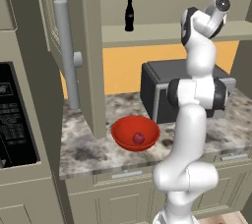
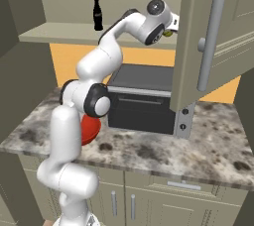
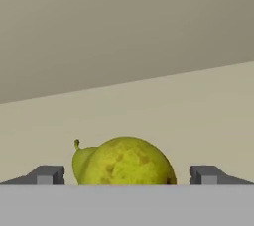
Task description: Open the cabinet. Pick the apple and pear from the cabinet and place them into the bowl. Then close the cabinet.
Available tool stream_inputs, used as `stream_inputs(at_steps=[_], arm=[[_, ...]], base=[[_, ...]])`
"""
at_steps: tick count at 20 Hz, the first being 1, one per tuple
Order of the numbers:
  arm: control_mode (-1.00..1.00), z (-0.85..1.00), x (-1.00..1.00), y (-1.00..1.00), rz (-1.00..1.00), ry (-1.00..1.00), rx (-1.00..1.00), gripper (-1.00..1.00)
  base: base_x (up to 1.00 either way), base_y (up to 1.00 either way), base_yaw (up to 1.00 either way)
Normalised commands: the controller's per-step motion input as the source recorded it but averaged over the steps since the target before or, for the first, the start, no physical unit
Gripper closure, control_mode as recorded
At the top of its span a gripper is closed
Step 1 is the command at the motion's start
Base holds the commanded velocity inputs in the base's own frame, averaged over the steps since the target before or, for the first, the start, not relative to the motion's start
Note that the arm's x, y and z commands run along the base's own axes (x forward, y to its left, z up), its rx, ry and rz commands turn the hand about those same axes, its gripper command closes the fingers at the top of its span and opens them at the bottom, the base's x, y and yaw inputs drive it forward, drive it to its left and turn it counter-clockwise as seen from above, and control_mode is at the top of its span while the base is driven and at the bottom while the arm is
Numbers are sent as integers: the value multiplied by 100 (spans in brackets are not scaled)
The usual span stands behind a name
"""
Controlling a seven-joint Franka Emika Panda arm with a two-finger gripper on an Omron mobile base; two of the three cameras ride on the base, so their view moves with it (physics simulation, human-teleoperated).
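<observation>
I am reaching up into the cabinet (image 1: 88, 46), and both of its doors are standing swung out toward me, one on each side of my arm, leaving a wide gap for it between them. In the hand view my gripper (image 3: 127, 175) is pointing along the pale shelf (image 3: 198, 116) toward the plain back wall, with bare shelf stretching ahead of and to both sides of the fingers. My fingers (image 3: 47, 175) are spread wide apart and are holding nothing. The pear (image 3: 124, 163) is lying on its side on the shelf right between them, its narrow stem end pointing toward my left finger, with a small gap showing on each side. In the right base view a bit of the pear (image 2: 169, 33) is peeking out just past my wrist, next to the edge of the right-hand door. Well off to the left of my hand a dark bottle (image 1: 129, 15) is standing upright on the same shelf. Far below my hand, on the mottled stone counter (image 1: 93, 144), the red bowl (image 1: 135, 133) is sitting with the apple (image 1: 139, 138) inside it, beside a dark boxy appliance (image 2: 141, 98).
</observation>
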Motion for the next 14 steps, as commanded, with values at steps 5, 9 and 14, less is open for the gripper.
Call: stream_inputs(at_steps=[5, 9, 14], arm=[[-100, -15, 10, 0, 0, 0, 0, 100], [-100, -28, 4, 0, 0, 0, 0, 100], [-100, -13, 6, 0, 0, 1, 0, 100]], base=[[0, 0, 0], [0, 0, 0], [0, 0, 0]])
